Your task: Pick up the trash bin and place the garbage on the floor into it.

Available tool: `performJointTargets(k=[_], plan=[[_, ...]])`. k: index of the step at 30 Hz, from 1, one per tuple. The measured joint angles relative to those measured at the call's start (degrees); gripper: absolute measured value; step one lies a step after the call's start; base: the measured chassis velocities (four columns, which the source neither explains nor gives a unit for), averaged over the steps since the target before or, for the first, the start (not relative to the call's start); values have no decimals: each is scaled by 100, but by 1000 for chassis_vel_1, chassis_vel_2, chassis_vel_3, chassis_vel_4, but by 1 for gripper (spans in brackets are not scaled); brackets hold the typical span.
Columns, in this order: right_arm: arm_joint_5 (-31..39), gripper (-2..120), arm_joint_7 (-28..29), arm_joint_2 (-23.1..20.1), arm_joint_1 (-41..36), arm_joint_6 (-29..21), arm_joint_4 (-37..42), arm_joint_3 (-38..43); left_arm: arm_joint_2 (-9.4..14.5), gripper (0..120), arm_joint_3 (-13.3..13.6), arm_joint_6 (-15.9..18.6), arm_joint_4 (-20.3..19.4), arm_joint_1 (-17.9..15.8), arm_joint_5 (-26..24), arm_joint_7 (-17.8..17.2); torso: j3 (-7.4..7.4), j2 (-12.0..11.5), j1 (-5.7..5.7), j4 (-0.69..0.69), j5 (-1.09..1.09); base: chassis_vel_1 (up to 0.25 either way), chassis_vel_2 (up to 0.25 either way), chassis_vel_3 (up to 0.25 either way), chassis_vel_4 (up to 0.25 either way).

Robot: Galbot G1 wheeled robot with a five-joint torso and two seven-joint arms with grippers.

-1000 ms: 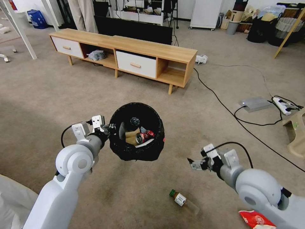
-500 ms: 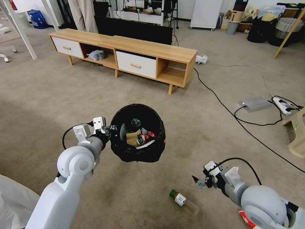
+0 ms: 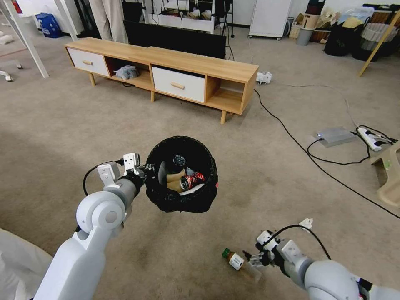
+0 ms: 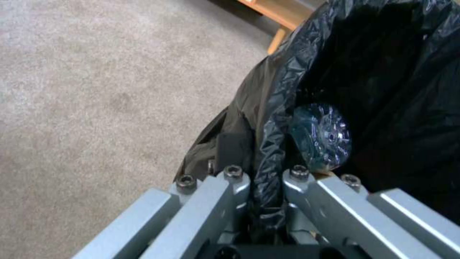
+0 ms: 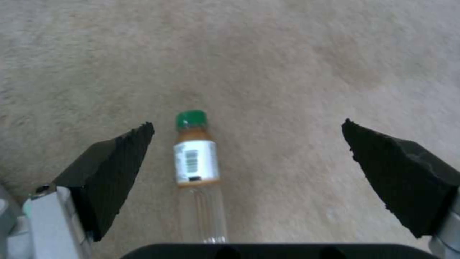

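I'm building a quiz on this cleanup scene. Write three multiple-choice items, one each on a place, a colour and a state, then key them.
1. Where is the clear plastic bottle with a white label?
A. lying on the beige-grey short-pile carpet
B. inside the bin
C. on the cabinet

2. What colour is the bottle's cap?
A. red
B. green
C. white

3. How is the left gripper set?
A. open above the carpet
B. shut on a can
C. shut on the rim of the round bin lined with a crinkled black plastic bag

Key:
1 A: the right wrist view shows it flat on the carpet between the open right gripper's black pads.
2 B: the cap is plainly green.
3 C: the left wrist view shows the fingers clamping the bag-covered rim.
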Motion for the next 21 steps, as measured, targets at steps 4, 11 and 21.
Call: performJointTargets(k=[4, 11, 21], plan=[[-261, 100, -396, -1, 31, 370, -181, -74, 1, 1, -11, 1, -7, 19, 11, -1, 0, 0, 0, 0, 0, 0, 0, 0, 0], [-642, 100, -858, 25, 58, 745, -450, -136, -66, 1, 19, 1, 24, -4, 68, -1, 0, 0, 0, -1, 0, 0, 0, 0, 0], [-983, 100, -1014, 247, 233, 905, -942, -494, -79, 1, 12, -2, 33, 37, 125, 15, 0, 0, 0, 0, 1, 0, 0, 0, 0]])
